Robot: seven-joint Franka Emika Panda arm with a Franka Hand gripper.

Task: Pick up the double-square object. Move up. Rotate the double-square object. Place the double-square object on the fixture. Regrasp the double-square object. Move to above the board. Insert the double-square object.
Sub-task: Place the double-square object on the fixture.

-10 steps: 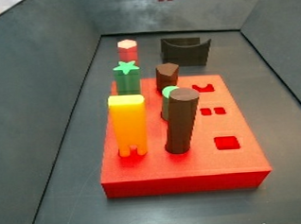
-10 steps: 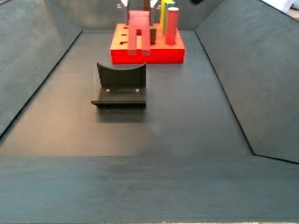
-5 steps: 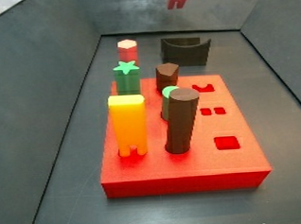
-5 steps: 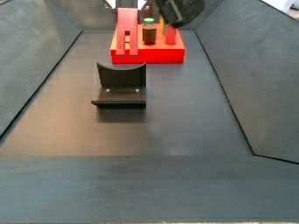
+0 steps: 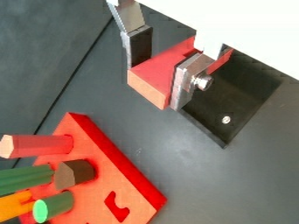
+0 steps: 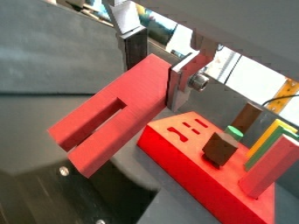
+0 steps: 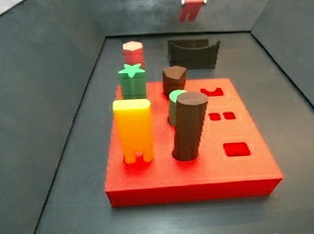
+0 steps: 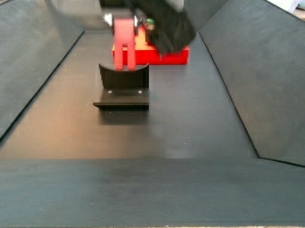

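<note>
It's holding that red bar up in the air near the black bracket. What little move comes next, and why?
Probably ease down: the gripper is shut on the double-square object, which hangs above the fixture, not yet resting on it.

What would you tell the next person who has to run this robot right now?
Gripper: shut on the double-square object, the fingers clamping it, held in the air above the fixture.
Fixture: on the dark floor, apart from the board, nothing in it.
Board: the coloured pegs stand upright and the small holes in its top are open.
Done: picked up and lifted. Whether the rotation is finished, I cannot tell.
Left: set it on the fixture, regrasp, move above the board, insert.
</note>
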